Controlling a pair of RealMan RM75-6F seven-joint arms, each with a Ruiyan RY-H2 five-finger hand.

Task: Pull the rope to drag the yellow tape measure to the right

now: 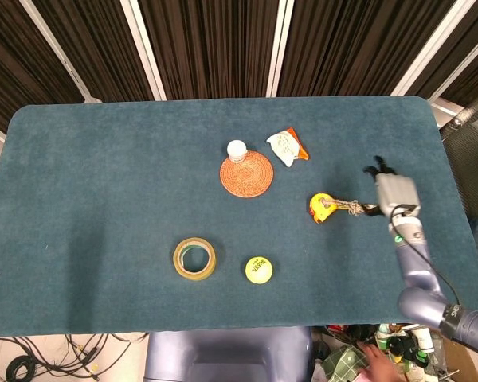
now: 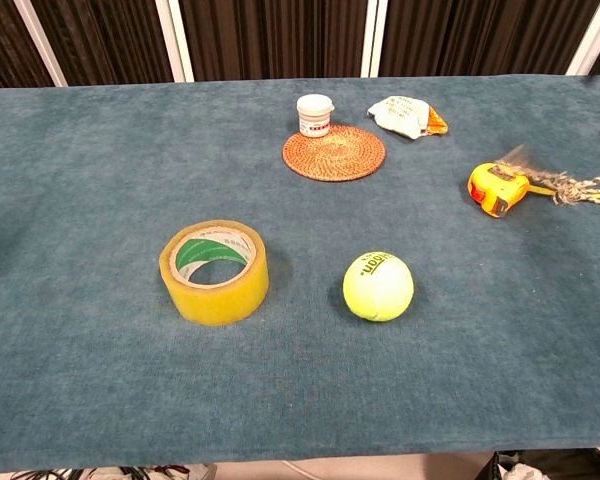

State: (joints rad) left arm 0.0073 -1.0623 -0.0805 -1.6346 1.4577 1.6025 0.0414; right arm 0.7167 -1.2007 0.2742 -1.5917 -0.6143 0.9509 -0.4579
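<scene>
The yellow tape measure (image 1: 322, 207) lies right of centre on the table (image 1: 103, 159), its limp, light rope (image 1: 353, 208) trailing to the right hand (image 1: 392, 193), whose grip I cannot tell; best pinched near the rope's free end.

The teal table (image 1: 103, 183) carries a woven coaster (image 1: 246, 173) at centre. Tape roll (image 1: 194, 259) and tennis ball (image 1: 258, 269) lie toward six o'clock, the tape measure (image 1: 322, 207) at three.

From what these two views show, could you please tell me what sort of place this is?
Probably a robot lab or test room, not a home. A table covered in teal felt stands before dark slatted curtains, with loose cables on the floor and unrelated props laid out: a tape roll, a tennis ball.
</scene>
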